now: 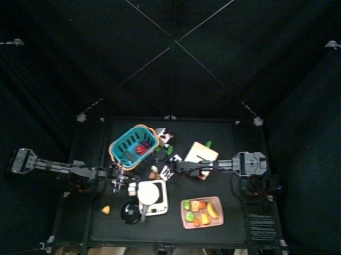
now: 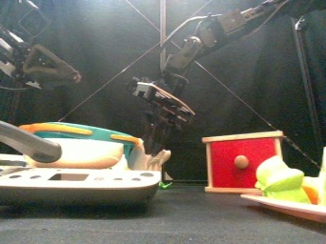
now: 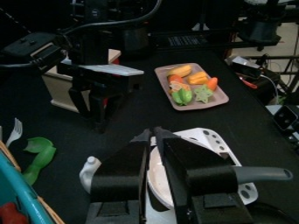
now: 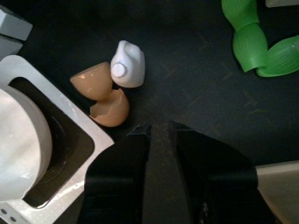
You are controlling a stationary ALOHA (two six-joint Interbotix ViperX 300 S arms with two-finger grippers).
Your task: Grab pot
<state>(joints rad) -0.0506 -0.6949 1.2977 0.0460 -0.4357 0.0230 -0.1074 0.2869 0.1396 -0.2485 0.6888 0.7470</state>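
The pot [image 1: 151, 195] is white with a white inside and a grey handle, and sits on the table's front left. It is near and large in the front view [image 2: 76, 181]. My left gripper [image 3: 158, 140] is held high and nearly level to the left of it, jaws open, with the pot's white rim [image 3: 211, 153] showing between and beyond them. They do not touch it. My right gripper [image 4: 158, 131] is open and empty above the table's middle, beside the pot's edge [image 4: 17, 114]. It also hangs behind the pot in the front view [image 2: 159, 100].
A blue basket [image 1: 134, 146] stands behind the pot. A tray of toy fruit [image 1: 202, 211] lies at the front right. A red box [image 2: 242, 162] stands right of centre. Brown eggshell halves [image 4: 100, 94], a small white piece [image 4: 126, 63] and a green vegetable [image 4: 263, 44] lie near the right gripper.
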